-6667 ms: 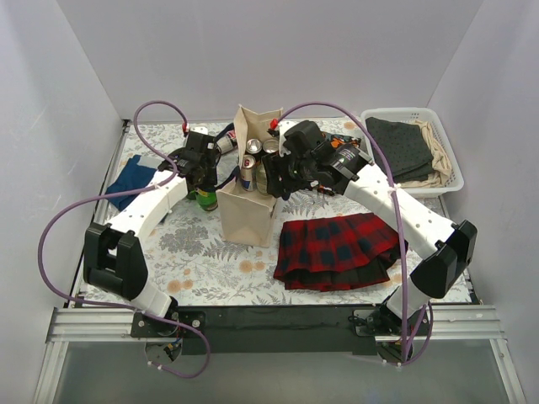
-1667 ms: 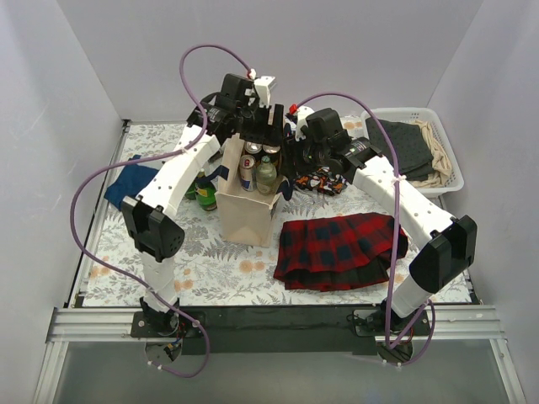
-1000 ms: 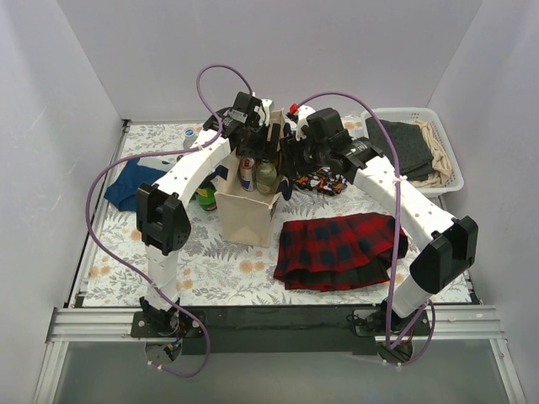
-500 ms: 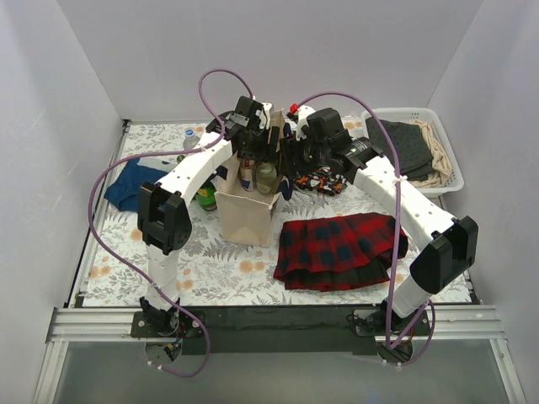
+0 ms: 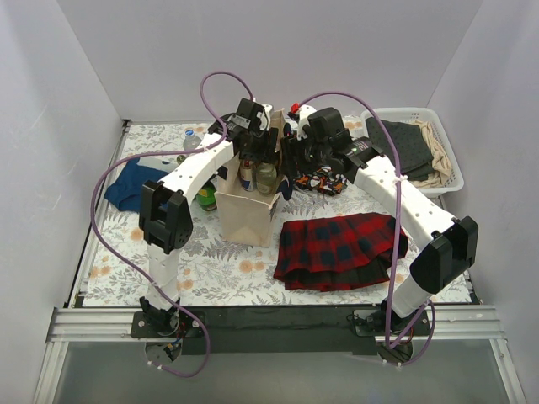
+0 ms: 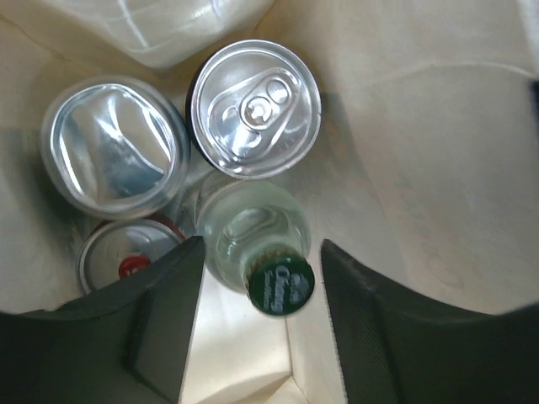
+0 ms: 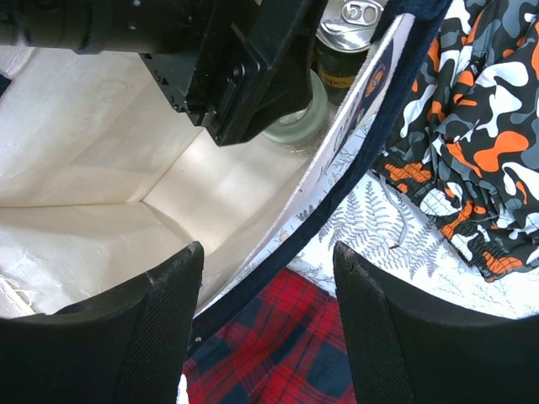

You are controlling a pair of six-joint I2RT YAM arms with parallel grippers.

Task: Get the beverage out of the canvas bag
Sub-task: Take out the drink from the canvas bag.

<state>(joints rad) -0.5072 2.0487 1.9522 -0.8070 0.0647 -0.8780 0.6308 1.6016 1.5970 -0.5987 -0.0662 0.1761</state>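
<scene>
While the left gripper [image 6: 263, 252] hangs deep inside the canvas bag [image 5: 247, 215], its jaws stand wide apart and hold nothing; the fingers sit either side of a green-capped bottle [image 6: 278, 284] without touching it, so this looks like the line-up for a grab, not the grab itself; packed right around that bottle are three cans [image 6: 255, 109], two with pull-tabs up, all down on the bag's floor; over on the other side, the right gripper [image 7: 268, 252] is spread wide too, straddling the bag's rim and its navy strap [image 7: 370, 143]; the cloth runs between the fingers but nothing is pinched, and I'd judge it is there to steady the mouth of the bag; outside, a green bottle [image 5: 205, 195] stands on the table [image 5: 210, 252] just beside the bag's left wall, so one drink may be out already; the bulk of the job is left, I reckon: close on the bottle's neck, lift straight up past the cans, set it down.
</scene>
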